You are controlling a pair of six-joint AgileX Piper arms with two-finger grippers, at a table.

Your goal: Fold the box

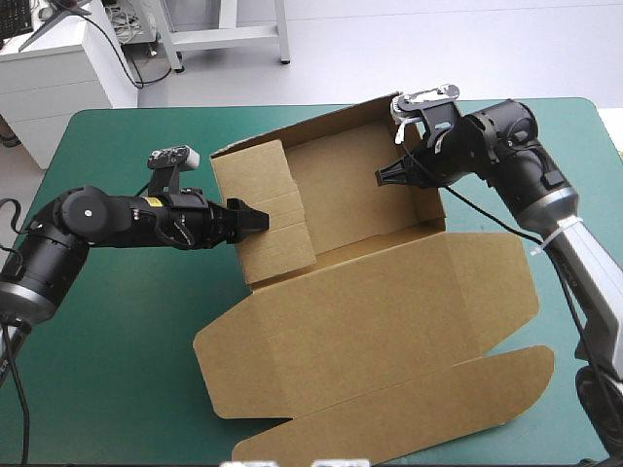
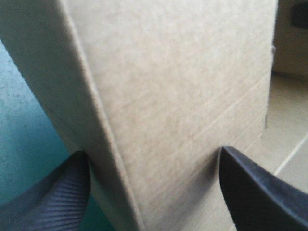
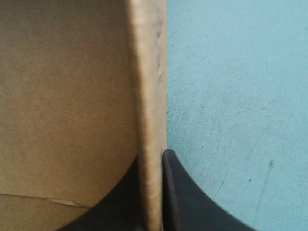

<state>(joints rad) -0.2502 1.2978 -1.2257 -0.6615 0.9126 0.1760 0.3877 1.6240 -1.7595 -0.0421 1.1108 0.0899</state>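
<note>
- Nearest, the box (image 1: 370,292) sits mid-worktop (image 1: 117,341) on the teal-green cover. Its lid (image 1: 389,321) lies flat toward the near edge, and the long tuck flap (image 1: 419,409) is nearest of all, also flat.
- Beyond the lid the tray part is half formed: left wall (image 1: 268,209) raised and leaning inward, right wall (image 1: 429,199) raised.
- Left tool (image 1: 255,218): wide. In its wrist view the fingers stand well apart with the left wall's folded edge between them, one finger on the outer side and one over the broad face. It looks like a straddle, not a clamp.
- Right tool (image 1: 384,176): all but closed, pinching the upper edge of the right wall, with one finger on the inner side and one on the outer side.
- Farthest, the back wall (image 1: 331,161) stands up, with no tool on it.
- Handling, my judgement: the board is light and stiff across each panel. It gives easily only along the scored creases, so walls probably spring back if let go before they are tucked.
- The faces look smooth, so a loose pinch may slide. A hard squeeze on an edge may dent it.
- Best hold, I think, is a wall's free edge near mid-length, away from the corners. Push on the flat face for the fold-over.
</note>
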